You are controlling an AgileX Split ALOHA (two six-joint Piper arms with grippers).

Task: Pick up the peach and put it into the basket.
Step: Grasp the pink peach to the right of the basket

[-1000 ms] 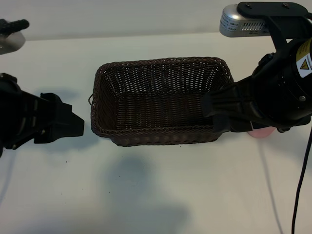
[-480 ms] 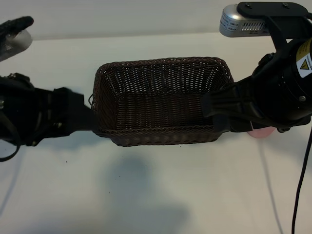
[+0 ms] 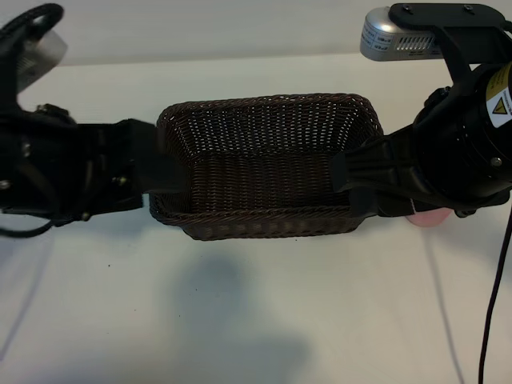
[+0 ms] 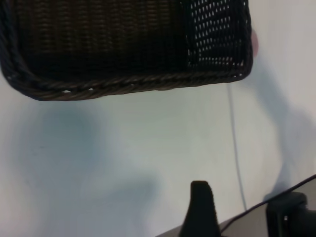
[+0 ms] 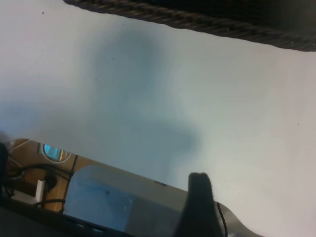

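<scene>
Dark brown woven wicker basket [image 3: 268,164] mid-table; small pale-pink peach [image 3: 430,217] peeks near its right end; left gripper [image 3: 164,168] and right gripper [image 3: 348,182] both spread, empty.

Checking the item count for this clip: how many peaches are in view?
1. The peach lies on the table just outside the basket's right end, mostly hidden under the right arm; more could be hidden there.

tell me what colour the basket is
Dark brown woven wicker basket, clearest in the exterior view.

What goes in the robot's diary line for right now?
small pink peach: on table, right of basket | dark brown woven wicker basket: empty | left hand: open, at basket
</scene>
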